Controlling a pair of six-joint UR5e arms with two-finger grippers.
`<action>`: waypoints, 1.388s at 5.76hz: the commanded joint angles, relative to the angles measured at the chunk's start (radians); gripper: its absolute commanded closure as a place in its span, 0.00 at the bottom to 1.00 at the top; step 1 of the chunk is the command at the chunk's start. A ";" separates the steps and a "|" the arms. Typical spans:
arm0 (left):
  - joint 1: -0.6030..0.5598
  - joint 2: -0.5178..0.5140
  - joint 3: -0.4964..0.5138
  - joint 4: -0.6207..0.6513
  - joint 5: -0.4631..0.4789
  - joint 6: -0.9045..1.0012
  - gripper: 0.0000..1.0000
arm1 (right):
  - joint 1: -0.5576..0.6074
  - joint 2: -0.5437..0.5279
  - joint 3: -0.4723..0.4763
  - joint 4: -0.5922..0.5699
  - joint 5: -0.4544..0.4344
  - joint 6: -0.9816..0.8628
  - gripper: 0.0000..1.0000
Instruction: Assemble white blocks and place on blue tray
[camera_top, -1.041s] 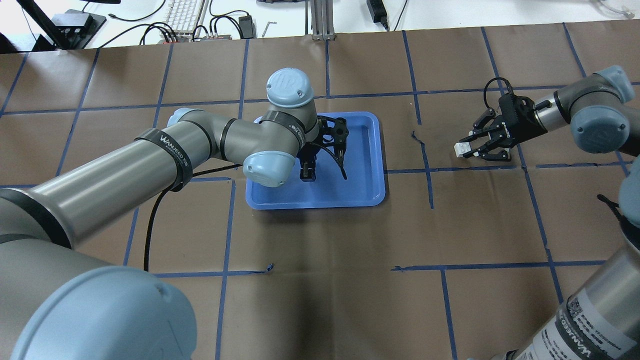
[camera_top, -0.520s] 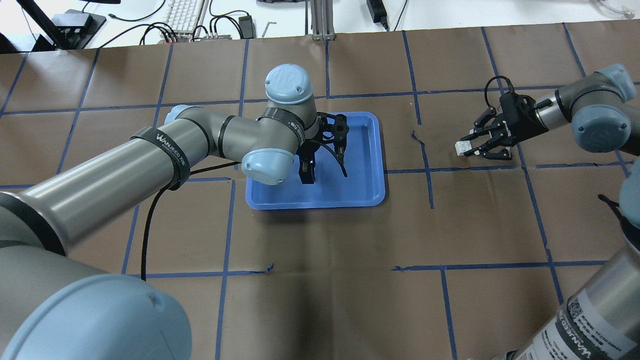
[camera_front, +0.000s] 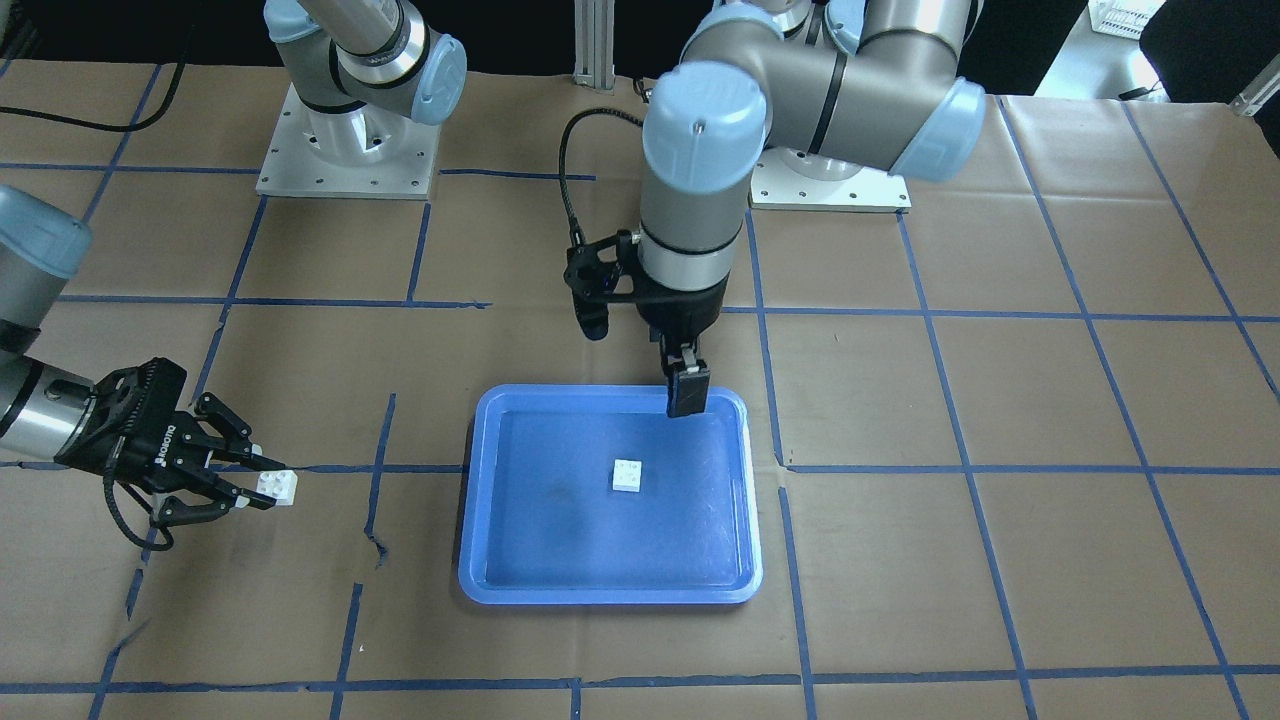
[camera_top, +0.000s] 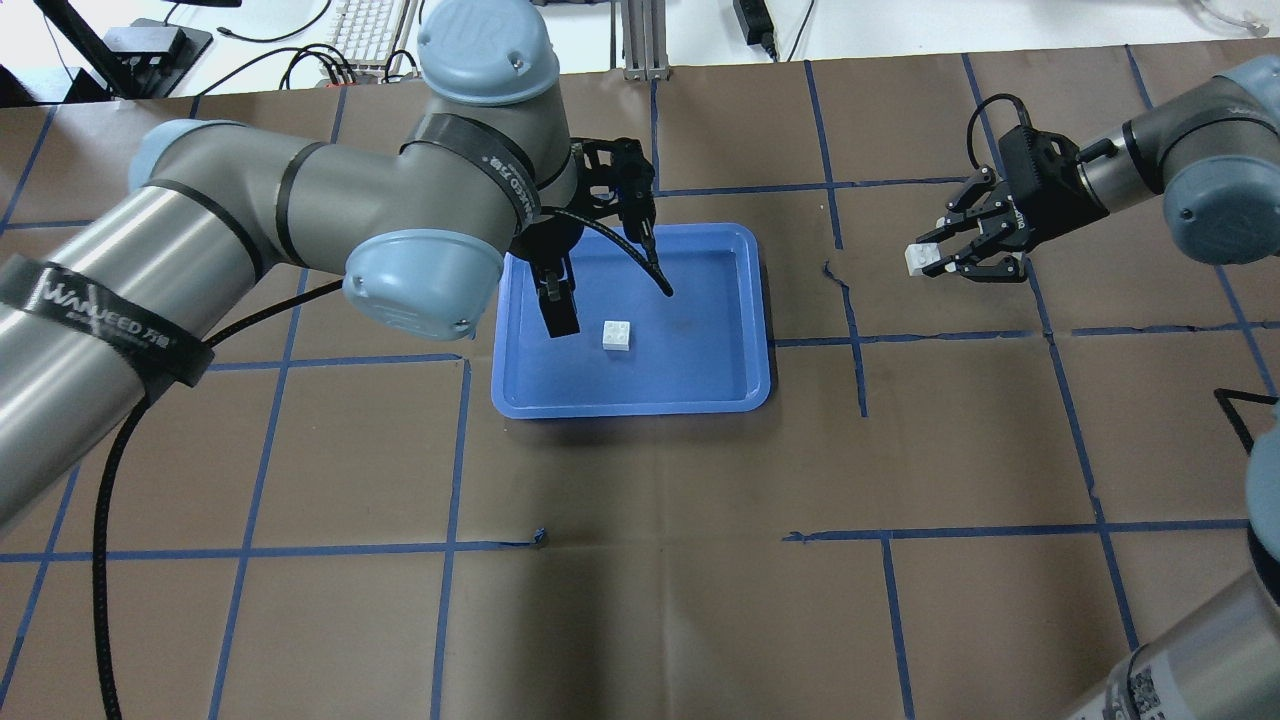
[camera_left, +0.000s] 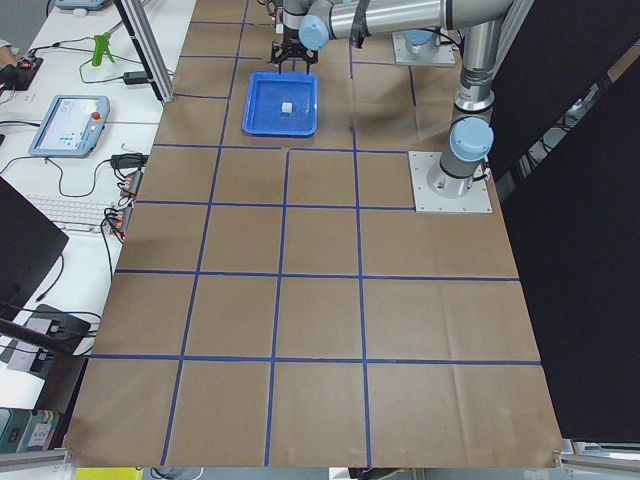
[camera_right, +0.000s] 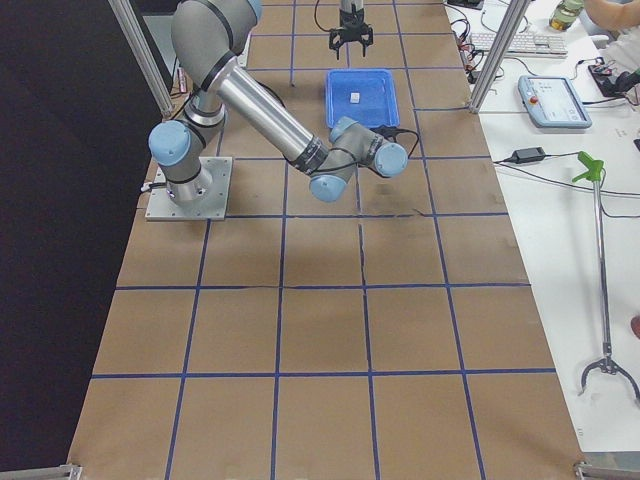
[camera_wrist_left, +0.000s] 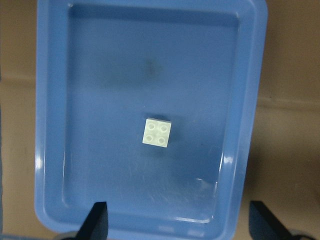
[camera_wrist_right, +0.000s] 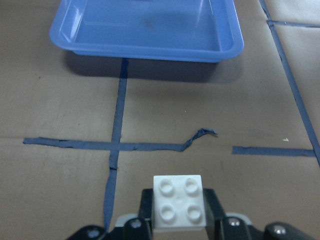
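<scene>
The blue tray (camera_top: 630, 408) lies at mid table. One white block (camera_top: 617, 335) sits studs up on its floor, also in the front view (camera_front: 628, 475) and the left wrist view (camera_wrist_left: 158, 132). My left gripper (camera_top: 556, 295) hangs open and empty above the tray's left end, clear of that block. My right gripper (camera_top: 925, 258) is shut on the other white block (camera_top: 918, 258), held above the table to the right of the tray. That block shows studs up between the fingers in the right wrist view (camera_wrist_right: 179, 202) and in the front view (camera_front: 276, 486).
Brown paper with blue tape lines (camera_top: 860, 340) covers the table. A torn bit of tape (camera_wrist_right: 200, 136) lies between the right gripper and the tray (camera_wrist_right: 145, 50). A keyboard (camera_top: 370, 30) and cables lie beyond the far edge.
My left arm has risen and drawn back from over the tray, uncovering a white block on the tray floor. My right gripper has lifted slightly away with its block.
</scene>
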 joint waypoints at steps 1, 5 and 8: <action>0.004 0.119 -0.022 -0.107 0.030 -0.336 0.01 | 0.143 -0.019 0.002 -0.029 0.032 0.158 0.83; 0.106 0.200 0.004 -0.186 0.047 -0.882 0.01 | 0.389 0.063 0.114 -0.631 0.058 0.693 0.83; 0.240 0.251 0.010 -0.243 0.035 -1.024 0.01 | 0.438 0.208 0.143 -0.822 0.058 0.789 0.83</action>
